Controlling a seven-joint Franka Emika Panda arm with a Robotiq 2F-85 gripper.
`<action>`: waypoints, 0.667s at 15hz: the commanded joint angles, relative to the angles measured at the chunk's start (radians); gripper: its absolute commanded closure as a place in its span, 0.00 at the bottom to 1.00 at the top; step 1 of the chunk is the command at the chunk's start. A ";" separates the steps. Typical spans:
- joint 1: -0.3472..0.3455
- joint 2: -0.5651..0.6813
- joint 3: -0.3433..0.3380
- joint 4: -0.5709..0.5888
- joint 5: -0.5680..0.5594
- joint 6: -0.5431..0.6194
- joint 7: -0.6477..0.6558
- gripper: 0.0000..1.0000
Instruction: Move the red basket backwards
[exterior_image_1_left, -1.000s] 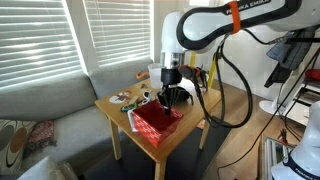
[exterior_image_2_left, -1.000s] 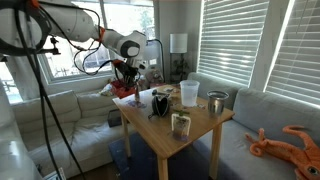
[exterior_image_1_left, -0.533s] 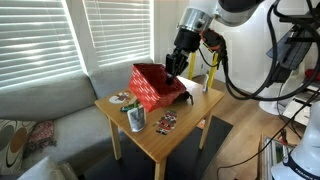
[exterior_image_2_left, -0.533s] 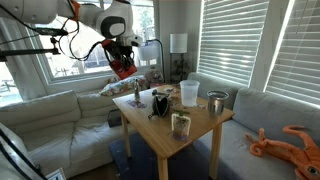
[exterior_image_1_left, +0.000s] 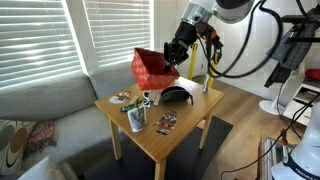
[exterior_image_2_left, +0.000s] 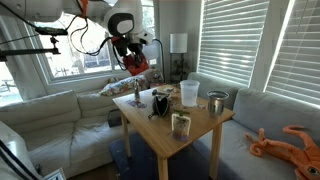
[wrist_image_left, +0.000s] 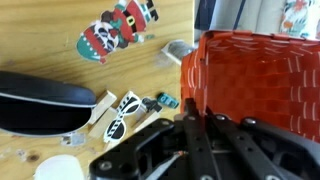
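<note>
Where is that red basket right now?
In an exterior view the red basket is up in the air, tilted and held by the gripper. It hangs over the window-side part of the wooden table, above the black rounded object.

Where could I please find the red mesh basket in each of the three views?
In an exterior view: the red square mesh plastic basket hangs upper centre, in the air.
In an exterior view: upper left of centre, in the air.
Wrist view: right half.
Shared landmark: the light wooden table.
</note>
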 joint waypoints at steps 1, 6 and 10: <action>-0.063 0.139 -0.066 0.194 0.035 -0.040 0.076 0.99; -0.088 0.218 -0.085 0.250 0.004 -0.010 0.152 0.95; -0.081 0.306 -0.081 0.327 0.004 -0.009 0.192 0.95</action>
